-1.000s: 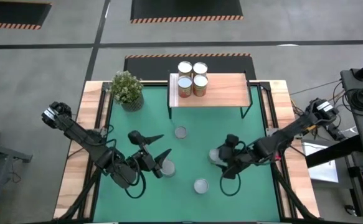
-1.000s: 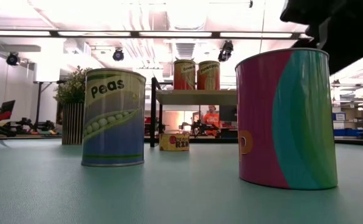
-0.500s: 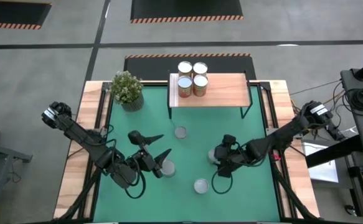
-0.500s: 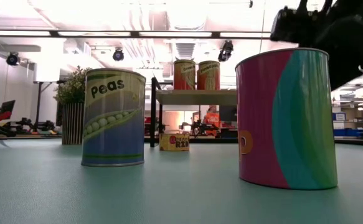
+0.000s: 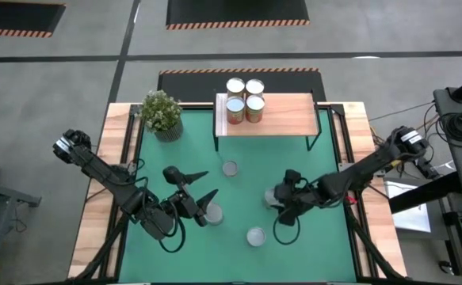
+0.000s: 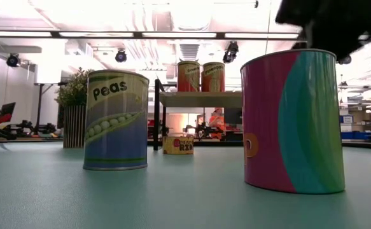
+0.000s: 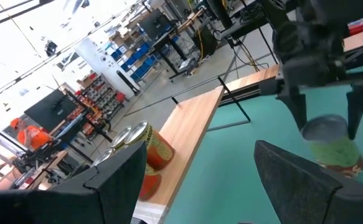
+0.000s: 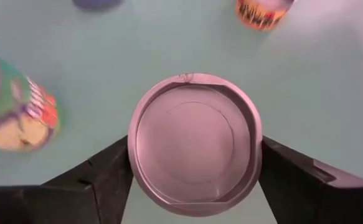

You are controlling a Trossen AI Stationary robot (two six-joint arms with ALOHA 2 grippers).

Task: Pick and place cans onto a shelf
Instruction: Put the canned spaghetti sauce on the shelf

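Four cans (image 5: 245, 99) stand on the wooden shelf (image 5: 286, 119) at the table's far side. On the green mat stand a small can (image 5: 230, 168), a peas can (image 5: 213, 214) and a pink and teal can. My right gripper (image 5: 278, 198) is shut on a silver-topped can; the right wrist view shows its round top (image 8: 193, 143) between the fingers. In the low view the pink and teal can (image 6: 293, 121) hides it. My left gripper (image 5: 203, 187) hangs open above the mat's left half, near the peas can, with nothing between its fingers. My right gripper has the silver-topped can pinched between its two fingers, one on each side of the wall just under the rim (image 8: 133, 155). The fingers (image 8: 106, 180) slant down at it from the table's right. The can is upright, its base just off the mat (image 7: 334, 163).
A potted plant (image 5: 161, 111) stands at the mat's far left corner. The shelf's right half (image 5: 294, 115) is bare board. Thin black legs (image 5: 318, 134) carry the shelf. People and workshop racks show in the room behind (image 6: 217, 119).
My right gripper has shifted slightly over the silver-topped can, first toward the table's left, then back a little. The can has begun to move with the gripper.
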